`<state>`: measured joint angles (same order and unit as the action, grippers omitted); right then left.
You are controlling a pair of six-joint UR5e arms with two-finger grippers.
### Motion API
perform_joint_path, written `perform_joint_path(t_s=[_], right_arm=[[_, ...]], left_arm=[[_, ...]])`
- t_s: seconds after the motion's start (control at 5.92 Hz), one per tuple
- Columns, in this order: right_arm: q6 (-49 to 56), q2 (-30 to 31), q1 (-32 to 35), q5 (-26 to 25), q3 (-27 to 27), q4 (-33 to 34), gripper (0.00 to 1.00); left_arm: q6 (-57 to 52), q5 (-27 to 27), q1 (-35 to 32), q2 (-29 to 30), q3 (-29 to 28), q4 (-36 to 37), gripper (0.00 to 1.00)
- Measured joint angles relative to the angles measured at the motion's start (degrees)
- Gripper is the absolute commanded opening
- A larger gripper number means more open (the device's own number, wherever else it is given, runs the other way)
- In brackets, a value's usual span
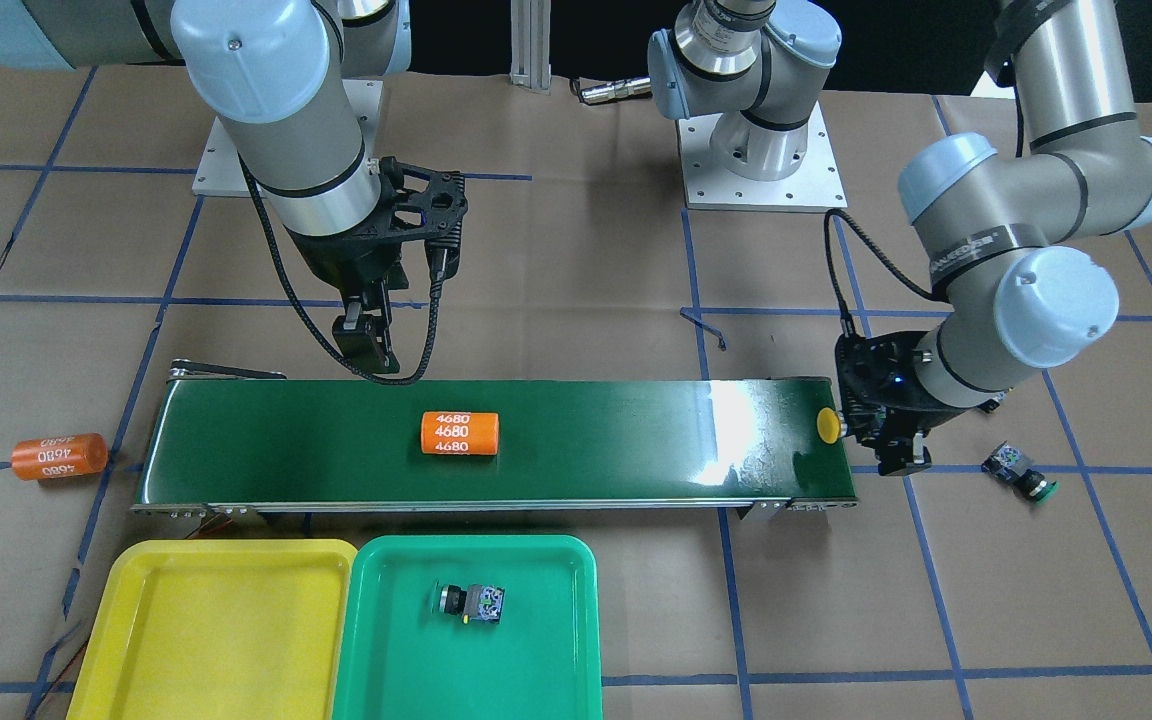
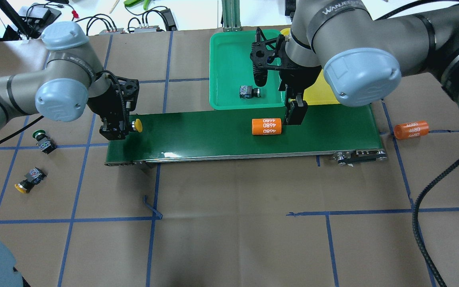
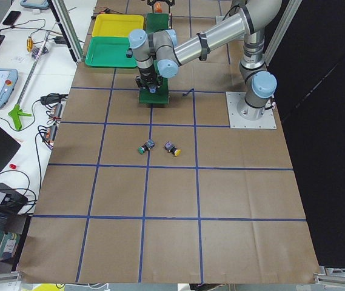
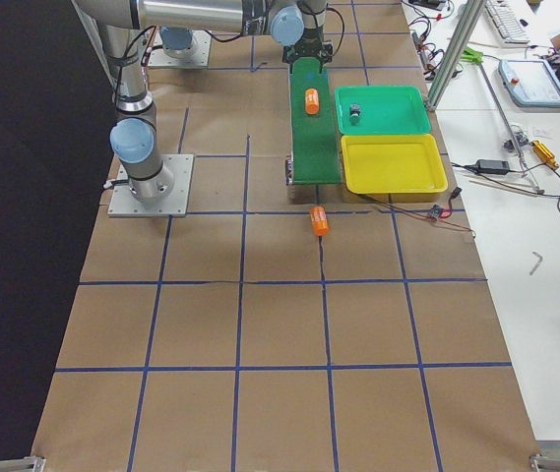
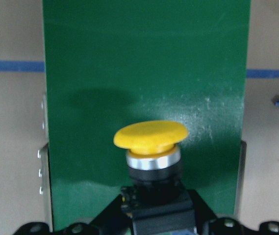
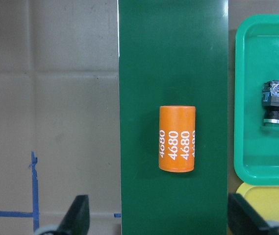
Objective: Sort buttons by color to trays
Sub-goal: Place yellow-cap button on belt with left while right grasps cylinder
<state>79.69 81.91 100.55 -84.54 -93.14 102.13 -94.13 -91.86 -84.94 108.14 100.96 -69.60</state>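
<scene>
My left gripper (image 2: 124,127) is shut on a yellow button (image 5: 150,138) and holds it over the left end of the dark green conveyor belt (image 2: 213,135). My right gripper (image 2: 294,113) is open and empty, hovering over the belt beside an orange 4680 cylinder (image 6: 177,138). One green button (image 1: 473,603) lies in the green tray (image 1: 536,660). The yellow tray (image 1: 216,630) beside it holds nothing. A second green button (image 2: 42,141) and a second yellow button (image 2: 29,179) lie on the paper left of the belt.
Another orange 4680 cylinder (image 2: 410,130) lies on the paper past the belt's right end. The trays stand along the belt's far side. Brown paper with blue tape lines covers the table. Both arm bases (image 1: 761,150) stand on the robot's side.
</scene>
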Motion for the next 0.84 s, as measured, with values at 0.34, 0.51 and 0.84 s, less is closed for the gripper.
perform_joint_path(t_s=[0.34,0.51,0.84], right_arm=[[0.01,-0.02,0.0,-0.03,-0.02,0.0,1.0],[0.02,-0.06,0.0,-0.07,-0.03,0.0,1.0],[0.05,-0.06,0.0,-0.19,-0.01,0.16,1.0]], left_arm=[[1.18,1.29,-1.97,0.77,-0.54,0.71,0.99],[0.88,1.15,-0.7,0.51,-0.64,0.49,0.99],[1.08,1.03,5.94,-1.47,0.27,0.17,0.99]])
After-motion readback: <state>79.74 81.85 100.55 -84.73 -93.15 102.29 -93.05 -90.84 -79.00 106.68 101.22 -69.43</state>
